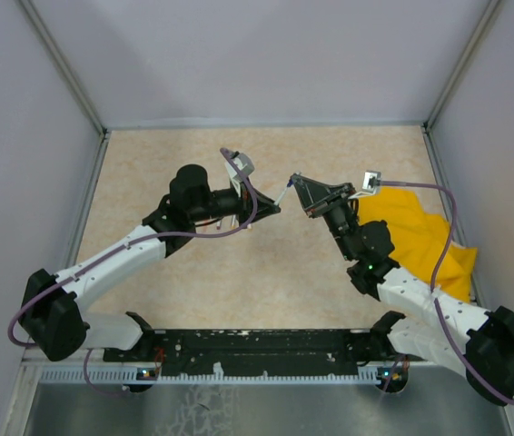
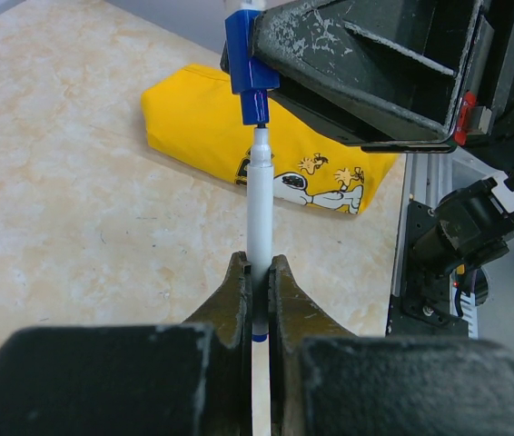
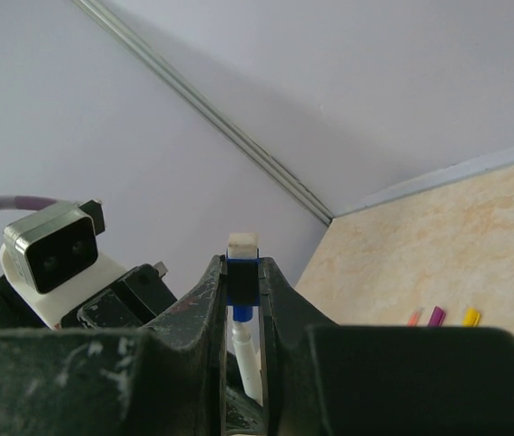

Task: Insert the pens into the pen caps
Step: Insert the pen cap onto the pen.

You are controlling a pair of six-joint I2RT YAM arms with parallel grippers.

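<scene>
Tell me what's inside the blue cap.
The tip of the white pen meets the open end of the blue cap; the cap wall hides how deep it goes. Right hand grips the cap, left hand the pen.

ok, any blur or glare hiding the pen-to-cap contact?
Top external: even light, no glare, but the pen is tiny there. Left wrist: pen and blue cap sharp, only the near body of the left gripper soft. Right wrist: cap sharp in the right gripper, pen mostly hidden.

pen (image 2: 259,211) tip: hidden inside blue cap (image 2: 248,64) | far caps (image 3: 437,317): too small
</scene>
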